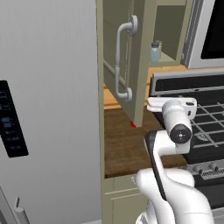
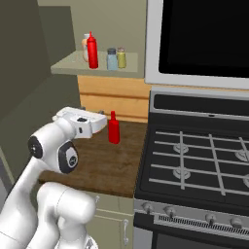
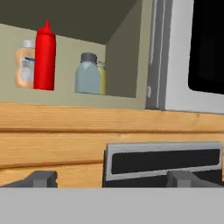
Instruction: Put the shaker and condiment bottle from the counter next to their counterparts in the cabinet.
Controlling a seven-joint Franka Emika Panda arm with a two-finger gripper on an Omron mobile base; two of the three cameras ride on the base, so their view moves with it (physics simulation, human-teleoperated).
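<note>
Left base view: cabinet (image 1: 142, 65) door open, flat beige-olive panel with curved pale grey bar handle; one translucent blue-grey shaker (image 1: 155, 52) on its shelf.
Right base view: one slim red condiment bottle (image 2: 114, 128) upright on the dark wood-grain counter (image 2: 104, 168); shelf holds shaker beside one yellow-green jar (image 2: 121, 58), plus another red bottle (image 2: 92, 51).
Hand view: gripper (image 3: 109, 178) fingers spread wide, empty; a peach bottle (image 3: 25, 64) stands behind the red one.

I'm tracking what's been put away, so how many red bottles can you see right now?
2. One red bottle stands on the cabinet shelf, beside a pale orange bottle. The other red bottle stands on the counter, right of the open gripper. The cabinet door may hide more.
</note>
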